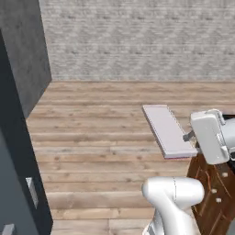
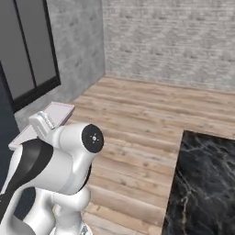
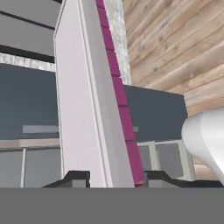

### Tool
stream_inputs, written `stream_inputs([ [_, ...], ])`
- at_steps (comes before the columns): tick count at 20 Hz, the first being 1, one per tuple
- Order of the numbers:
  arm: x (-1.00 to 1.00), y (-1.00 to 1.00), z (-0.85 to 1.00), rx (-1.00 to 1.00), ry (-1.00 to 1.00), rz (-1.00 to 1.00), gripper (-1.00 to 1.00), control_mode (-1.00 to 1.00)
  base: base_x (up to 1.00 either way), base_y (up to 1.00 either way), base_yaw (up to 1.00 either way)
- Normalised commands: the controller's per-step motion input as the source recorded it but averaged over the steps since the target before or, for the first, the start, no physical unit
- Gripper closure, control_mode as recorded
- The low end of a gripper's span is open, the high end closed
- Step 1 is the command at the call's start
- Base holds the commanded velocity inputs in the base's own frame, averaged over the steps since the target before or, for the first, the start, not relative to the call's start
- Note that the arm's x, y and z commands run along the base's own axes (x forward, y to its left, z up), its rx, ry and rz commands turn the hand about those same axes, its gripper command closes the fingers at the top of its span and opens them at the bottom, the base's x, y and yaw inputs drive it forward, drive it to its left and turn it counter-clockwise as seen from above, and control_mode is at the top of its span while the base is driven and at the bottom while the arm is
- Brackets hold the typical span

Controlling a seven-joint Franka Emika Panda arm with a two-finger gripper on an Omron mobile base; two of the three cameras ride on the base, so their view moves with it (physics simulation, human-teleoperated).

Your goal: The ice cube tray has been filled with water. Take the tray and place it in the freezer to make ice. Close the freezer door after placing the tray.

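Observation:
My gripper is shut on one short end of the ice cube tray, a thin pale pinkish-white slab held flat in the air over the wooden floor. In the right base view the tray pokes out to the left from behind my arm. The hand view looks along the tray, which stands edge-on between my gripper fingertips with a magenta underside showing. The freezer is a dark blue-grey mass at the far left. I cannot tell the freezer door apart from its body.
A black marble counter lies at the right, over a brown wooden cabinet. Ahead there is wooden floor up to a grey brick wall. A dark-framed window sits in the grey wall on the left.

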Motion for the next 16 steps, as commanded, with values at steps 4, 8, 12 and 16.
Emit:
stream_inputs([
  [4, 0.00, 0.00, 0.00, 0.00, 0.00, 0.00, 1.00, 1.00, 1.00, 0.00, 0.51],
  [8, 0.00, 0.00, 0.00, 0.00, 0.00, 0.00, 1.00, 1.00, 0.88, 0.00, 0.62],
  [12, 0.00, 0.00, 0.00, 0.00, 0.00, 0.00, 1.00, 1.00, 0.27, -0.01, 0.73],
  [16, 0.00, 0.00, 0.00, 0.00, 0.00, 0.00, 1.00, 1.00, 0.02, 0.00, 0.81],
])
